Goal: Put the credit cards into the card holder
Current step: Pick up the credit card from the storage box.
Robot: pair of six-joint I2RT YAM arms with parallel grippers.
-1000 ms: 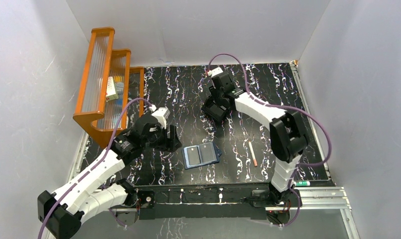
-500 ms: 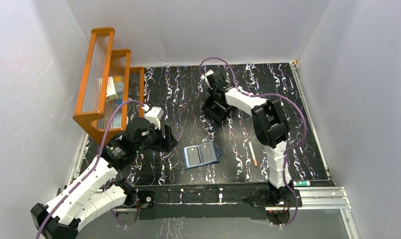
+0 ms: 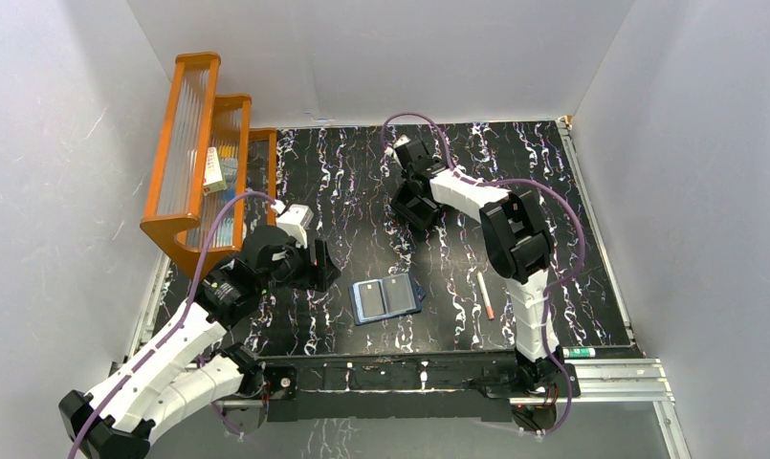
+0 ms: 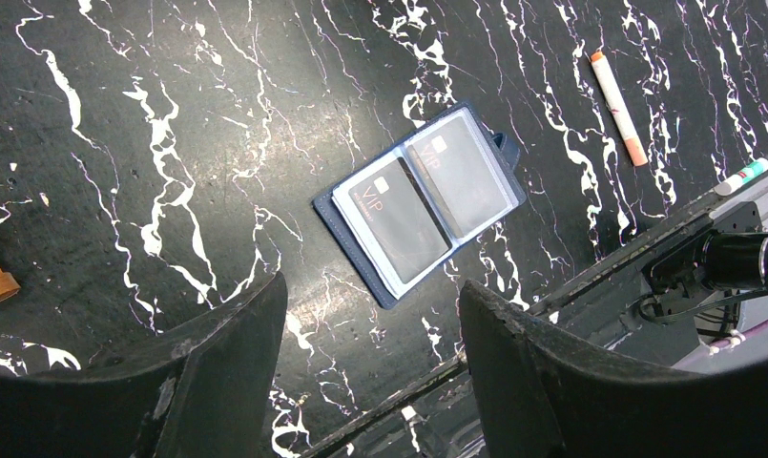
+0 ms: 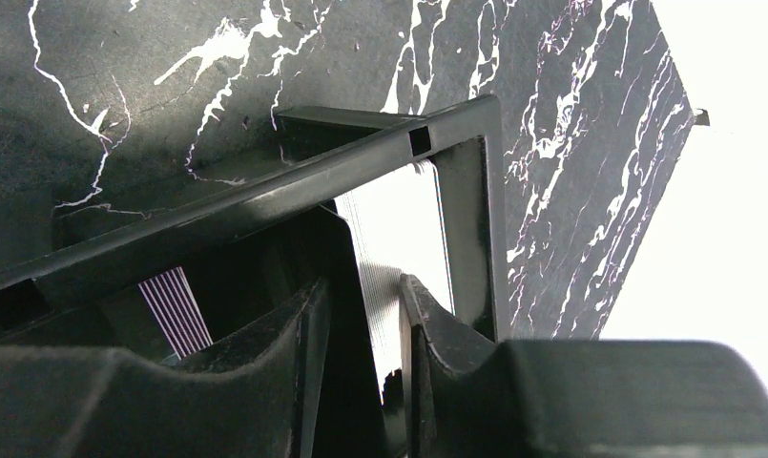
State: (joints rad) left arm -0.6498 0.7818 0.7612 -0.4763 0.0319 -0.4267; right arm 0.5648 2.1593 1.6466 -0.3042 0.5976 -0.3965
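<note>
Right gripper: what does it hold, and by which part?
Cannot tell. The right gripper has its fingers astride an edge of cards in the box; contact is unclear.

My left arm (image 3: 175,339) runs from its base at the near left up and inward, the wrist bent so that my left tool (image 3: 321,271) points down over the tabletop (image 3: 362,172). Its two fingers (image 4: 237,353) stand wide apart with nothing between them. My right arm (image 3: 467,193) rises from its base, folds at the elbow and reaches towards the far middle, where my right tool (image 3: 411,212) tips steeply down. Its fingers (image 5: 294,334) leave only a narrow gap; whether they press on anything I cannot tell
</note>
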